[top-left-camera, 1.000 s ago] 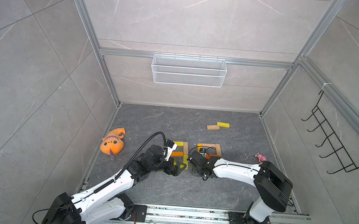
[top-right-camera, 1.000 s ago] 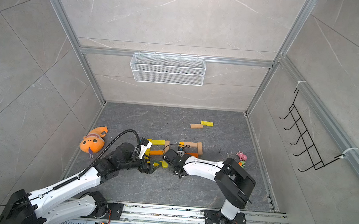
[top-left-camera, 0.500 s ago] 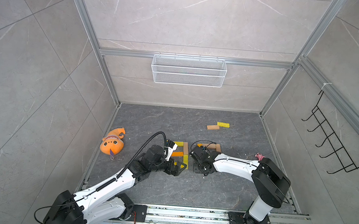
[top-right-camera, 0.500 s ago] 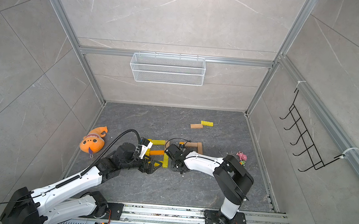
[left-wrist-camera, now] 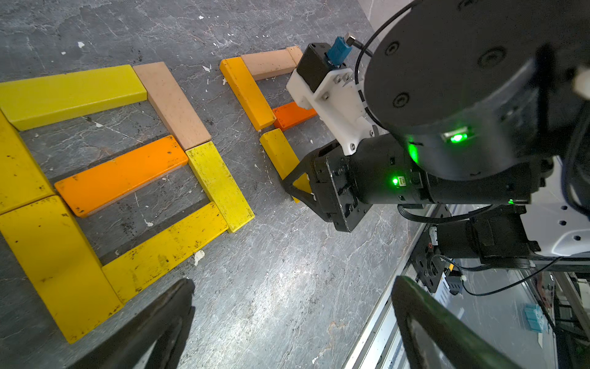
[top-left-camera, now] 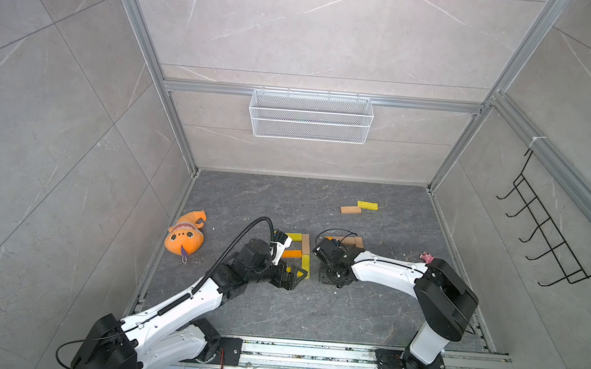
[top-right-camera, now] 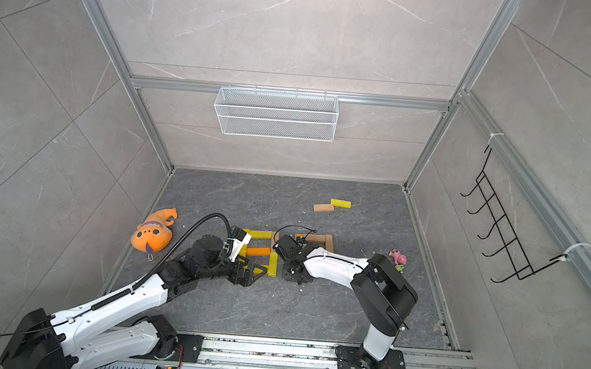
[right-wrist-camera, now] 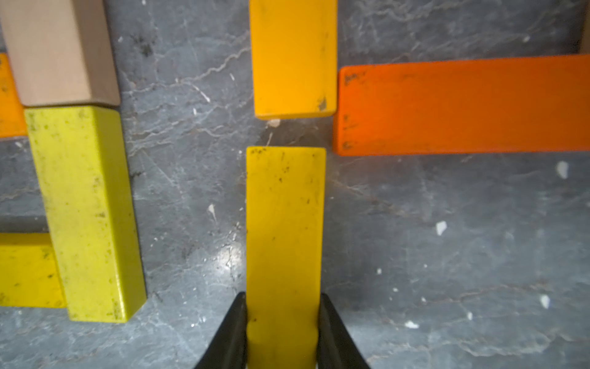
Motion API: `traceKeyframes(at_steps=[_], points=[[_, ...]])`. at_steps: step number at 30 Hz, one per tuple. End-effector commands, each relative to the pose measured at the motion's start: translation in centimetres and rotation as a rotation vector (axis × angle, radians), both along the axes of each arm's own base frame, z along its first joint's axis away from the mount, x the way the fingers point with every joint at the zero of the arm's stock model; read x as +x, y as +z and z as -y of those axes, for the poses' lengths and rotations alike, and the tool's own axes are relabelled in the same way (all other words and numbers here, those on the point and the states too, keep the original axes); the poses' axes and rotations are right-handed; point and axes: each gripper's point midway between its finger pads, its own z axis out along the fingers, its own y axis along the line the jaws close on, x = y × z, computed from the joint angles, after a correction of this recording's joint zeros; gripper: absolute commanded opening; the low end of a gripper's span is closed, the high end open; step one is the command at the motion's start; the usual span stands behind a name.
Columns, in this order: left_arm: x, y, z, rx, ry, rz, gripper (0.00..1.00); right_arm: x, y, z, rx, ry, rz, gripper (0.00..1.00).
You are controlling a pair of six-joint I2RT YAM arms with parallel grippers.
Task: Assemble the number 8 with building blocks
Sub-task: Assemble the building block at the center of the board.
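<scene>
yellow wood sits pinched between the narrow-set jaws of the right end effector [right-wrist-camera: 282, 298], which grips the yellow bar [right-wrist-camera: 284, 223] across its width at one end. the bar's free end points at the amber bar [right-wrist-camera: 293, 57], with a thin strip of grey bench [right-wrist-camera: 447, 255] showing between them. the orange bar [right-wrist-camera: 463, 105] lies crosswise just beside that gap.

the step looks like laying the lower upright of a second figure. to do it well, the bar should slide forward until its end meets the amber one, shifted slightly so that the long edges line up. its corner should not nudge the orange bar. the jaws should then part and lift straight up.

the finished eight [left-wrist-camera: 220, 185] lies close alongside and leaves little room for sideways drift. the left end effector [left-wrist-camera: 287, 319] hovers near it, spread wide and empty. a spare tan bar [top-left-camera: 350, 210] and a spare yellow bar [top-left-camera: 367, 205] lie close together.
</scene>
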Motion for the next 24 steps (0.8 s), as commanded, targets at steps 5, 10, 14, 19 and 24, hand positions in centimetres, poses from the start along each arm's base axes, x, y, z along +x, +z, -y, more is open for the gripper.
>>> traceKeyframes(at_steps=[5,10,14,19,24], points=[[0.25,1.49,0.32,-0.044,0.004,0.030,0.99,-0.45,-1.16,0.69,-0.036,0.014,-0.050,0.24],[0.24,1.50,0.30,-0.045,0.004,0.030,0.99,-0.43,-1.42,0.78,-0.038,0.012,-0.054,0.24],[0.20,1.49,0.26,-0.046,0.005,0.030,0.99,-0.29,-1.51,0.86,-0.043,0.011,-0.054,0.24],[0.21,1.41,0.23,-0.044,0.007,0.029,0.99,-0.13,-1.56,0.77,-0.046,0.015,-0.055,0.24],[0.17,1.32,0.19,-0.043,0.007,0.027,0.99,0.01,-1.58,0.70,-0.049,0.020,-0.056,0.24]])
